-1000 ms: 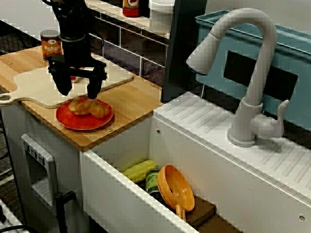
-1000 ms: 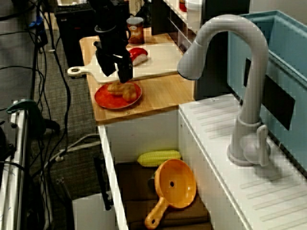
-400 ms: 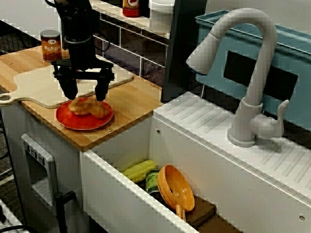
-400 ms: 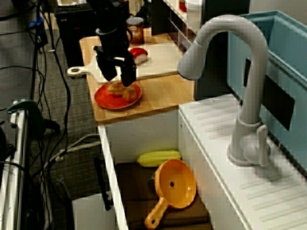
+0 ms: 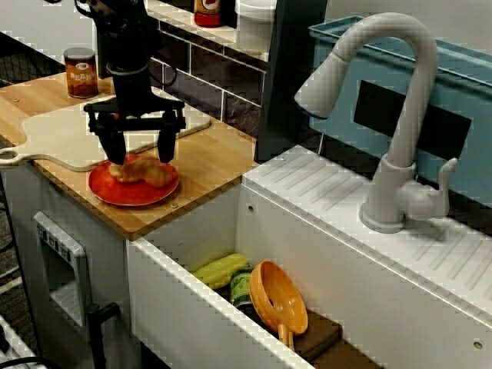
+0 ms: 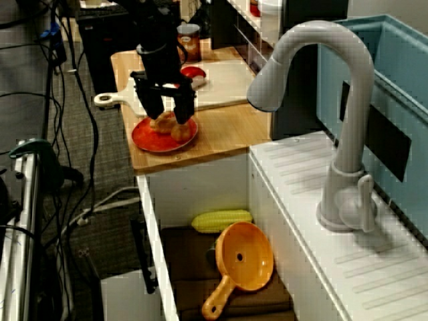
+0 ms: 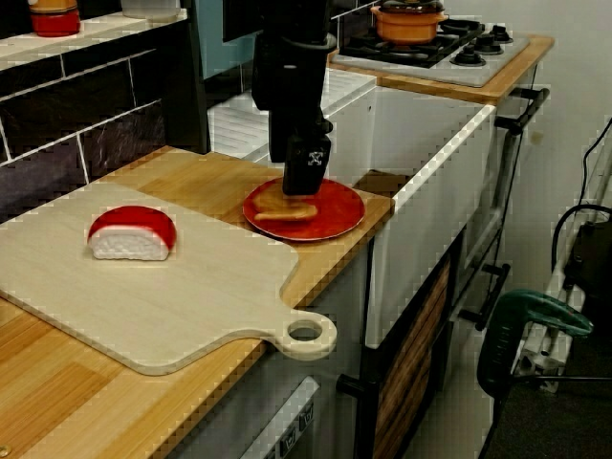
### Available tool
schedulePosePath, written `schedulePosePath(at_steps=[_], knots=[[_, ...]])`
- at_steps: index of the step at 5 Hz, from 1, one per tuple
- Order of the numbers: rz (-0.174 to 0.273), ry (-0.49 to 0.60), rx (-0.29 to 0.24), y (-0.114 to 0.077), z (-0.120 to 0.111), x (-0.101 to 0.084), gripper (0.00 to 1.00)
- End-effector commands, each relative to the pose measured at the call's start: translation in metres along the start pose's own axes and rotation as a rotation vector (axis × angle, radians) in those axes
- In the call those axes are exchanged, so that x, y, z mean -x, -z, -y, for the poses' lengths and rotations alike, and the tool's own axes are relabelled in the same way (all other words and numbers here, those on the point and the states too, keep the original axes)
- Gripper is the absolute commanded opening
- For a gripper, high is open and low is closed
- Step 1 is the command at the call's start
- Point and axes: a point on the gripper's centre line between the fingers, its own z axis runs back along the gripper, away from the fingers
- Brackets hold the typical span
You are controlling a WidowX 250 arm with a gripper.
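Claw (image 5: 140, 156) about as high as a second ago — wide open, empty, astride the pastry (image 5: 147, 174) on the red plate (image 5: 129, 194).

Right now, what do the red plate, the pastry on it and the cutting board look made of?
Red plate: likely plastic, glossy, even colour with soft highlights.
Pastry: probably toy plastic or rubber, golden-brown with a slight sheen; real bread can't be ruled out.
Cutting board: pale wood by the look, matte, faint grain, round hole in the handle.
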Motion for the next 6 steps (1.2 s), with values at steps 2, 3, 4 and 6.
schedulePosePath(at_steps=[2,3,4,6], knots=[[0.014,-0.188,-0.033,-0.0020,-0.0034,0.0020,1.00],[-0.009,-0.226,-0.045,-0.0023,-0.0034,0.0012,1.00],[-0.027,-0.257,-0.058,-0.0020,-0.0009,-0.0021,1.00],[-0.040,-0.296,-0.072,0.0073,-0.0011,-0.0054,1.00]])
